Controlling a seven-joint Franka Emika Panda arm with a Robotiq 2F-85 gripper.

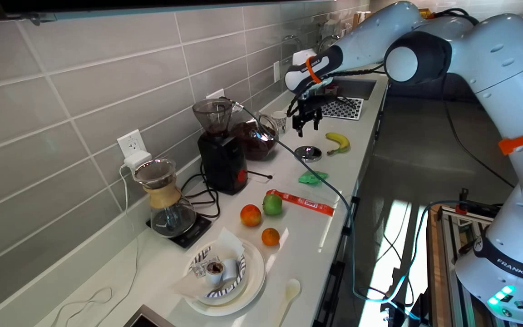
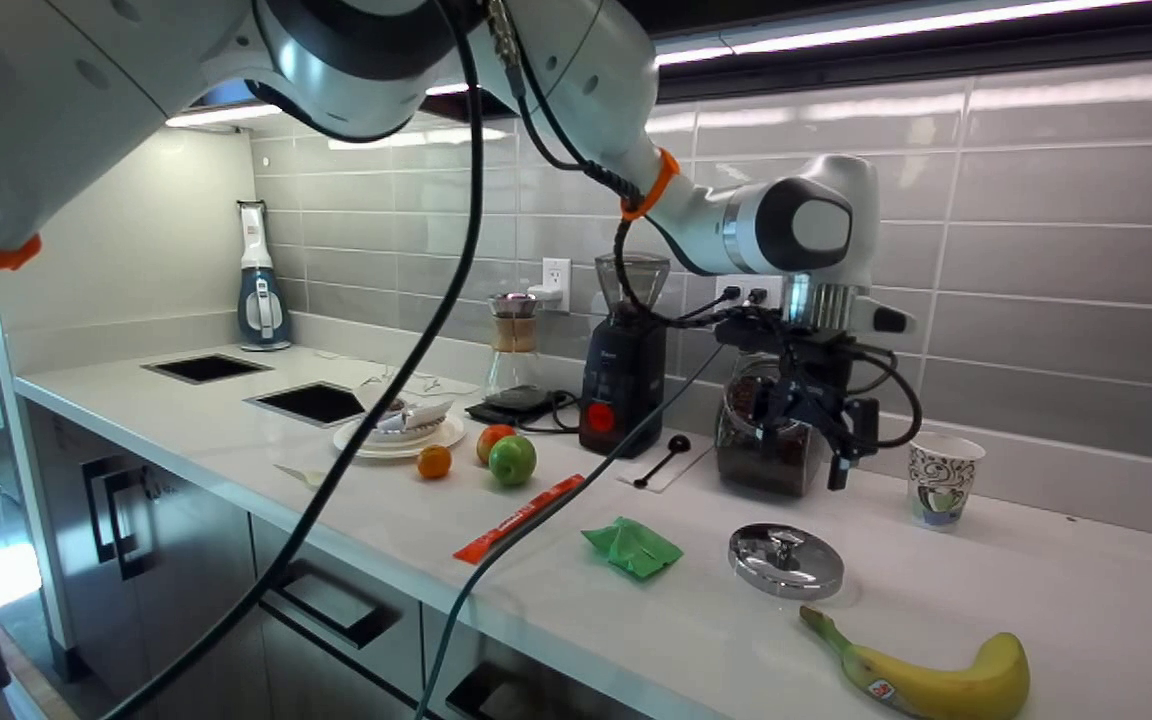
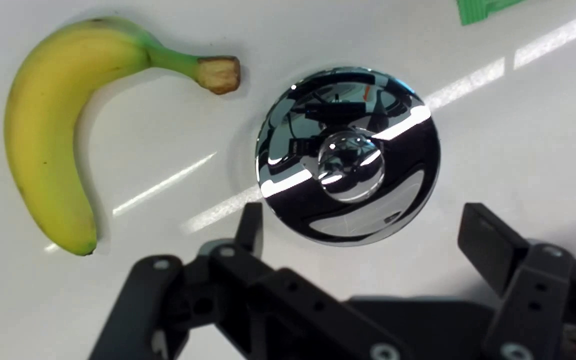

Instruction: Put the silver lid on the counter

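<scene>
The silver lid [image 1: 308,154] is small, round and shiny with a round knob on top. It lies flat, knob up, on the pale counter [image 2: 1086,590]. It also shows in an exterior view [image 2: 786,565] and in the middle of the wrist view [image 3: 348,160]. My gripper [image 1: 308,128] is above the lid, pointing down, with its fingers apart and nothing between them. It shows in an exterior view [image 2: 804,460] as well. In the wrist view the gripper [image 3: 368,221] has its fingertips to either side of the lid's lower part, not touching it.
A banana [image 3: 43,135] lies close beside the lid. A green packet [image 2: 633,547] lies on its other side. A glass jar [image 2: 766,450] of dark contents, a paper cup [image 2: 944,480] and a black grinder [image 1: 223,159] stand near the wall. A cable [image 1: 334,190] hangs across the counter.
</scene>
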